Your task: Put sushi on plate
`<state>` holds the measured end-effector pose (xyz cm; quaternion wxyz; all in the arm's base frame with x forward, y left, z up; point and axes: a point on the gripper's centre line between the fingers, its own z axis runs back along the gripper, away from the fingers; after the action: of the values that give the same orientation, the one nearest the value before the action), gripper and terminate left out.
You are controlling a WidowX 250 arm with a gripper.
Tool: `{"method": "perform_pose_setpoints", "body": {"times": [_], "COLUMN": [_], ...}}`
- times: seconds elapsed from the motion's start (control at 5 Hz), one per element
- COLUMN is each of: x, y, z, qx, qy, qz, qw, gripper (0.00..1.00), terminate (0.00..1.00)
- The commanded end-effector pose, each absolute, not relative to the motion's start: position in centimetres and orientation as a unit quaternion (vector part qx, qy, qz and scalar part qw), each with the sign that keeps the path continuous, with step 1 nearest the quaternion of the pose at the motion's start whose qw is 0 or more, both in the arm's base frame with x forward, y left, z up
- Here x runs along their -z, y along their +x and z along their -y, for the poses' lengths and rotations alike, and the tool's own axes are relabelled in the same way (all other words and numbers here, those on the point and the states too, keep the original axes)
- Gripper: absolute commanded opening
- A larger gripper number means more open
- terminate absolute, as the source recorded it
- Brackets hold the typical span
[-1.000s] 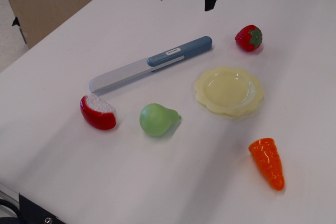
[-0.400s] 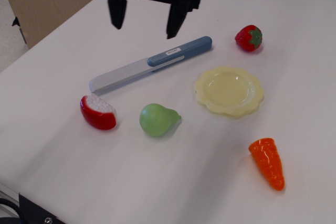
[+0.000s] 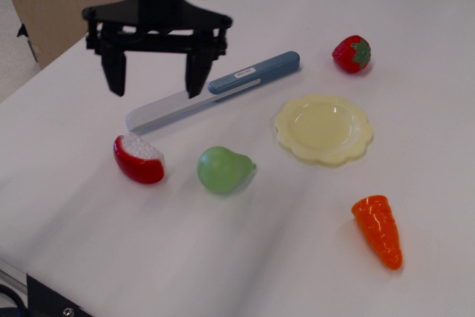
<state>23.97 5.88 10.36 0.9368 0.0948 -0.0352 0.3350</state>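
Six things spread over the tabletop.
From the pear: sushi at 9, knife at 12, plate at 2, strawberry beyond it, carrot at 4.

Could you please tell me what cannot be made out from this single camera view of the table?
- The arm above the gripper: cut off by the top edge.
- Part of the toy knife: one black finger crosses its blade.
- How high the open gripper sits above the sushi: one view gives no depth.
- The label on the knife handle: too small to read.
- The underside of the plate: hidden by the plate itself.
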Motion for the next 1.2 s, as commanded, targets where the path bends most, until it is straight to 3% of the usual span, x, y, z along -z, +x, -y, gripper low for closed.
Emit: {"method": "perform_pose_setpoints", "body": {"times": [0.0, 0.2, 0.6, 1.0], "x": [-7.6, -5.9, -3.6, -1.7], "y": [24.6, 24.2, 22.8, 23.8], "z": [-6.9, -6.8, -8.4, -8.8], "qx": [-0.362, -0.372, -0.438, -0.453], "qy": [0.067, 0.022, 0.021, 0.027], "qz": [0.092, 0.078, 0.065, 0.057], "qw": [0.925, 0.925, 0.896, 0.889], "gripper": [1.00, 1.00, 1.00, 1.00], "terminate": [0.00, 0.00, 0.00, 0.00]}}
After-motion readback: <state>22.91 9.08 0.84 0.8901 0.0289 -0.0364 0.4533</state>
